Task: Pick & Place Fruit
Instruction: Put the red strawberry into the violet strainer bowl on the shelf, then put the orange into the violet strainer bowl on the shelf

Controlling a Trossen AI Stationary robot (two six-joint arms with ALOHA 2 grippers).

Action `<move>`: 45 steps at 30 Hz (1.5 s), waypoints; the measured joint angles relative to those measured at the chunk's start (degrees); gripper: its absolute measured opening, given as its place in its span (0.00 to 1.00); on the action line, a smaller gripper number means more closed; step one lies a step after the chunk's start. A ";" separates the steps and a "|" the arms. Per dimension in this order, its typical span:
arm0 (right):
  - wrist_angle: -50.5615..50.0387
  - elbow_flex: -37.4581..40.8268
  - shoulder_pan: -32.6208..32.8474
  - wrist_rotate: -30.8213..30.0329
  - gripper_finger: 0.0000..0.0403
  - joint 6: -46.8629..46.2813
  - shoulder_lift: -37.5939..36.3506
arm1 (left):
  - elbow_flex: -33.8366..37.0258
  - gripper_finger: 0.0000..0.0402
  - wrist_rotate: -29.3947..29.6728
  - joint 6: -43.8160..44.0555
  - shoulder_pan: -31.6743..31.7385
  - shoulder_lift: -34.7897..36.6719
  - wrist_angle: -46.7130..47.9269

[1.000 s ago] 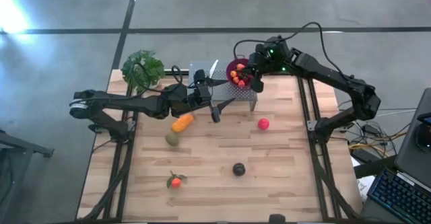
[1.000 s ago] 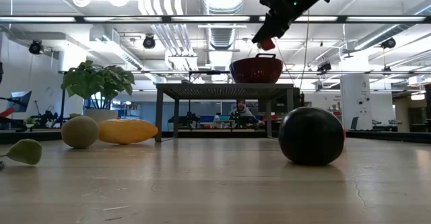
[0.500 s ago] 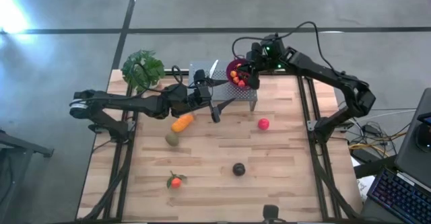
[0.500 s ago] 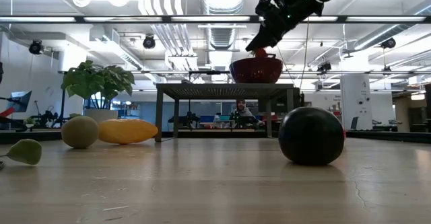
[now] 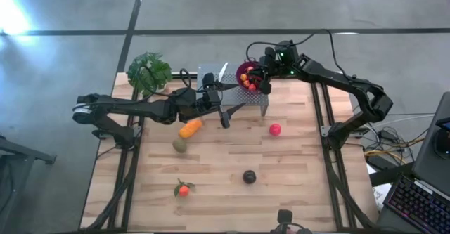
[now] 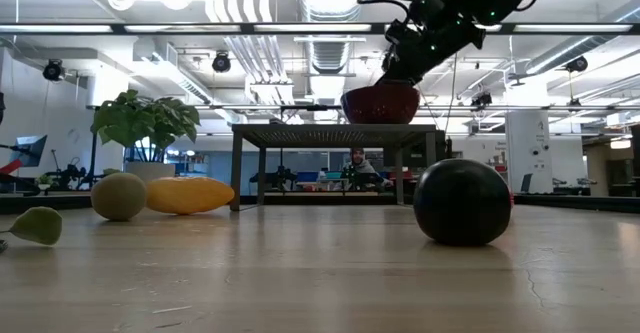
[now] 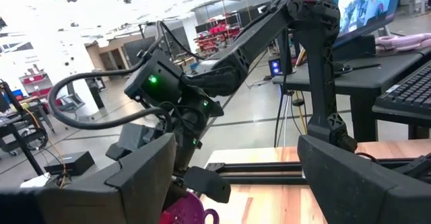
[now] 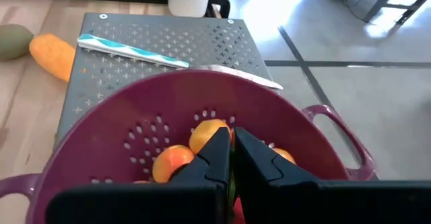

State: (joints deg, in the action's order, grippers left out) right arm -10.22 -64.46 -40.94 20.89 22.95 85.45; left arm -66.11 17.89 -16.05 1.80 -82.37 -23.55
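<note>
The purple colander (image 5: 246, 74) stands on a grey perforated stand (image 5: 211, 77) at the table's far side, with several small orange and red fruits (image 8: 209, 135) in it. My right gripper (image 8: 230, 140) is shut and reaches down into the colander from its right, with a sliver of a small red fruit (image 8: 235, 210) showing between its fingers. My left gripper (image 5: 238, 97) hovers open just near of the stand, holding nothing. On the table lie an elongated orange fruit (image 5: 190, 128), an olive-green one (image 5: 180, 145), a red ball (image 5: 275, 129), a dark ball (image 5: 249, 176) and a tiny orange piece (image 5: 183, 189). My right gripper pinches a small red fruit (image 8: 235, 210) between its two shut fingers, which slant down from the table's right into the colander. The fingers themselves hide most of the fruit, so which part they hold cannot be told. Whether it touches the fruits below, I cannot tell.
A leafy green plant (image 5: 148, 71) stands at the far left corner. A knife with a striped handle lies on the stand beside the colander. Bare wood lies between the scattered fruits at the table's middle and near side.
My right gripper has come down and toward the table's left, from above the colander's right rim into the bowl, staying shut on the small red fruit. The left arm has kept still.
</note>
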 joint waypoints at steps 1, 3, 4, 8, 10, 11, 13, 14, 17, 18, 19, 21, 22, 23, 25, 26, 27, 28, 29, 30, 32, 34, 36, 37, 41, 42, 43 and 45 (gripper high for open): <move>0.25 0.38 -0.07 0.04 0.02 0.09 0.00 | 0.00 0.79 0.00 0.00 0.00 0.00 0.02; 0.62 1.08 -0.33 0.12 0.02 0.19 0.00 | 0.00 0.79 0.00 0.00 0.00 0.00 0.02; 0.69 1.40 -0.37 0.15 0.02 0.19 0.00 | 0.00 0.79 0.00 0.00 -0.01 0.00 0.01; 0.75 2.25 -0.43 0.15 0.02 0.23 -0.04 | 0.00 0.79 0.00 0.00 0.00 0.00 0.00; 0.80 2.37 -0.40 0.15 0.02 0.25 -0.07 | 0.00 0.79 0.00 0.00 -0.01 0.00 0.00; 0.79 2.37 -0.40 0.15 0.02 0.25 -0.09 | 0.00 0.79 0.00 0.00 -0.01 0.00 0.00; 0.71 2.31 -0.38 0.15 0.02 0.25 -0.09 | 0.00 0.79 0.00 0.00 0.00 0.00 0.00; 0.62 2.14 -0.38 0.15 0.02 0.25 -0.09 | 0.00 0.79 0.00 0.00 0.00 0.00 -0.01; 0.74 1.97 -0.40 0.15 0.02 0.23 -0.20 | 0.00 0.79 0.00 0.00 0.00 0.00 -0.02; 0.73 1.96 -0.40 0.14 0.03 0.21 -0.22 | 0.00 0.79 0.00 0.00 -0.02 0.00 -0.02; 0.64 1.96 -0.40 0.12 0.03 0.23 -0.22 | 0.00 0.79 0.00 0.00 0.00 0.00 -0.02; 0.62 1.96 -0.38 -0.21 0.05 0.23 -0.22 | 0.00 0.79 0.00 0.00 -0.01 0.00 -0.02; 0.60 1.96 -0.38 -0.49 0.07 0.17 -0.22 | 0.00 0.79 0.00 0.00 0.00 0.00 -0.02; 0.60 1.96 -0.38 -1.28 0.08 0.16 -0.22 | 0.00 0.79 0.00 0.00 -0.02 0.00 -0.02; 0.36 1.96 -0.38 -1.79 0.11 0.18 -0.22 | 0.00 0.79 0.00 0.00 -0.02 0.00 -0.04; 0.26 1.96 -0.38 -1.81 0.12 0.17 -0.22 | 0.00 0.79 0.00 0.00 -0.02 0.00 -0.04; 0.22 1.96 -0.38 -1.86 0.14 0.12 -0.22 | 0.00 0.79 0.00 0.00 -0.02 0.00 -0.04; 0.22 1.96 -0.38 -1.89 0.15 -0.03 -0.24 | 0.00 0.79 0.00 0.00 -0.01 0.00 -0.04; 0.20 1.96 -0.38 -1.95 0.17 -0.01 -0.24 | 0.00 0.79 0.00 0.00 0.00 0.00 -0.05; 0.18 1.96 -0.38 -1.97 0.19 -0.01 -0.32 | 0.00 0.79 0.00 0.00 -0.02 0.00 -0.04; 0.16 1.96 -0.32 -2.18 0.22 -0.01 -0.66 | 0.00 0.79 0.00 0.01 0.00 0.00 -0.04; 0.16 1.96 -0.32 -2.89 0.25 -0.03 -1.56 | 0.00 0.79 0.00 0.02 0.00 0.00 -0.02; 0.16 1.94 -0.32 -2.91 0.28 -0.01 -2.97 | 0.00 0.79 0.00 0.00 -0.02 0.00 0.00; 0.17 1.93 -0.32 -2.91 0.29 -0.03 -3.83 | 0.00 0.79 0.00 0.00 0.00 0.00 0.00; 0.04 1.91 -0.32 -2.91 0.34 -0.28 -8.10 | 0.00 0.79 0.00 0.00 0.00 0.00 0.01; -0.08 1.90 -0.32 -2.91 0.35 -0.39 -9.31 | 0.00 0.79 0.00 0.00 -0.02 0.00 0.02; -0.20 1.89 -0.32 -2.91 0.35 -0.61 -10.57 | 0.00 0.79 0.00 0.00 0.00 0.00 0.01; -0.57 1.89 -0.32 -2.89 0.37 -1.57 -12.99 | 0.00 0.79 0.00 0.02 -0.02 0.00 0.02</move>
State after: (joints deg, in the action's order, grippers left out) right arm -10.79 -62.57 -41.25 18.00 21.38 72.46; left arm -66.11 17.89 -16.04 1.79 -82.37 -23.53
